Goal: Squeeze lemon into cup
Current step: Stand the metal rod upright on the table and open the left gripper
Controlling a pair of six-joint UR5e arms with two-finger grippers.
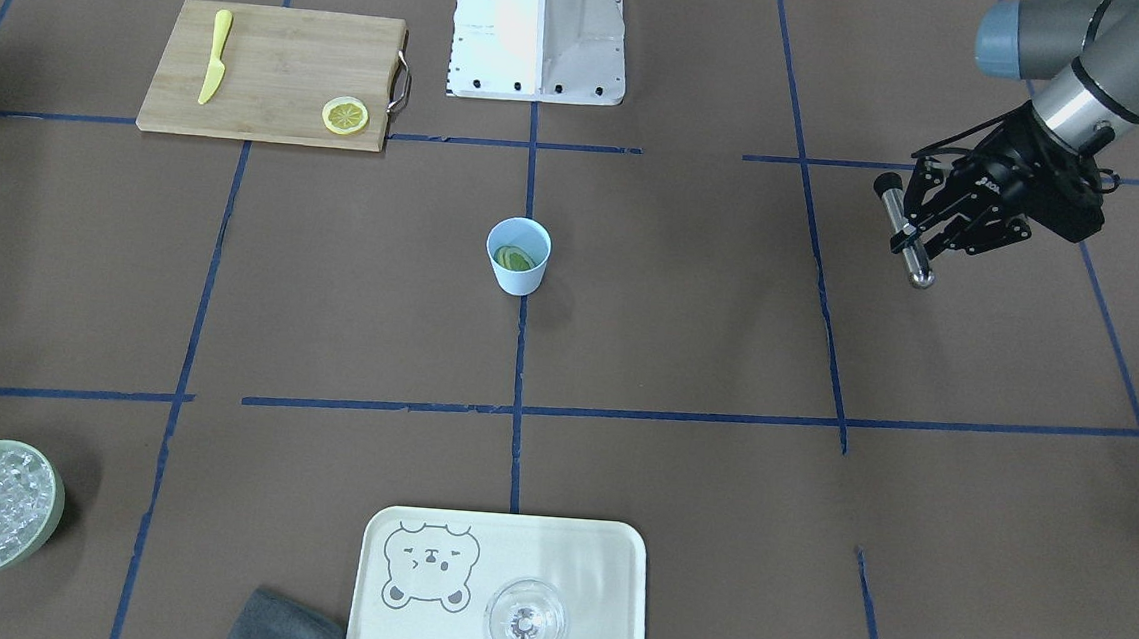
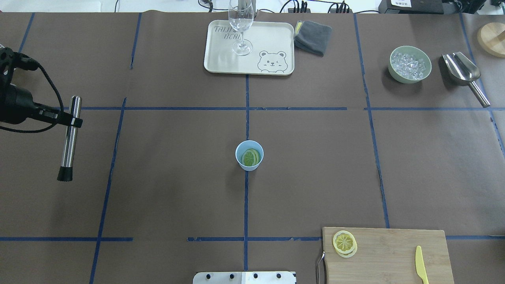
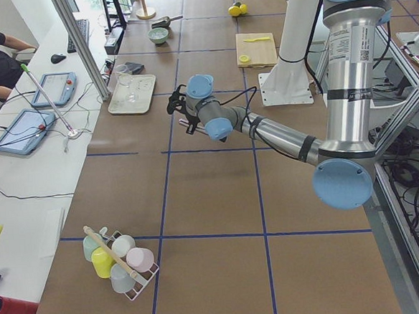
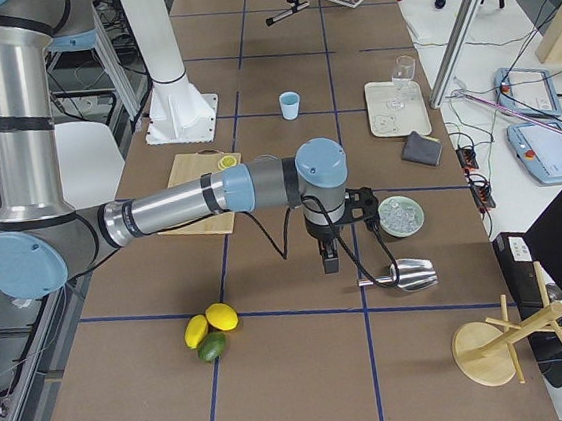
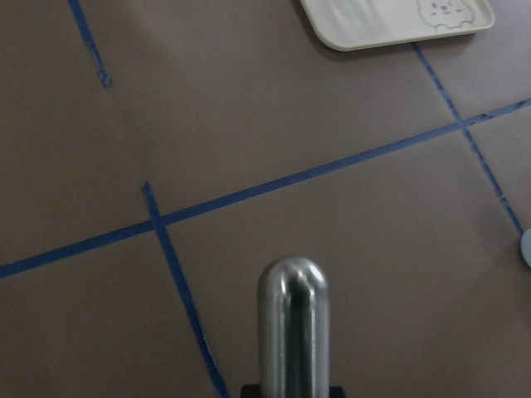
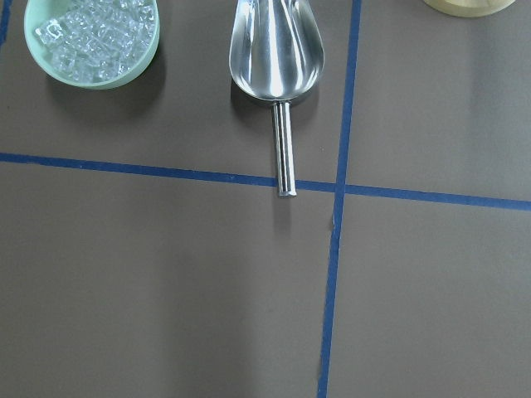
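Note:
The pale-blue cup (image 2: 249, 155) stands at the table's middle, also in the front view (image 1: 518, 256); a green round slice and a yellowish one lie inside it. A yellow lemon slice (image 2: 344, 241) lies on the wooden cutting board (image 2: 390, 252), seemingly on top of a second one; it also shows in the front view (image 1: 345, 115). My left gripper (image 2: 74, 121) is shut on a metal rod with a black end (image 2: 70, 138), far left of the cup, above the table (image 1: 911, 233). My right gripper (image 4: 326, 256) shows only in the right side view, over the scoop area; I cannot tell its state.
A yellow knife (image 2: 421, 263) lies on the board. A cream tray (image 2: 221, 59) holds a clear glass (image 2: 241, 23); a grey cloth (image 2: 313, 36) lies beside it. A green bowl of ice (image 2: 410, 64) and a metal scoop (image 2: 462, 71) sit far right.

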